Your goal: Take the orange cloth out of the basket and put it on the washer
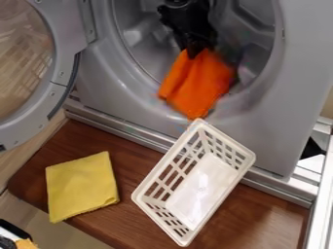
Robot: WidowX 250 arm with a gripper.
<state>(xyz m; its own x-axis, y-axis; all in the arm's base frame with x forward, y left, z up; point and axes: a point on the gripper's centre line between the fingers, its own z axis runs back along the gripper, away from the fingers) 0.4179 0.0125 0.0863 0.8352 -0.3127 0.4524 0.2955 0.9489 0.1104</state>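
White plastic lattice basket on brown wooden counter, just below grey round-mouthed washer, likely for a short carry. Square yellow cloth lies apart. Beyond: black pincer pinches limp orange cloth by its top at washer opening, presumably to hang free.

a yellow cloth (roughly square) on a brown wooden board, one corner past its edge

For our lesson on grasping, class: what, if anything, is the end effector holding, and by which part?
The end effector holds the orange cloth by its upper end, the rest hanging below.
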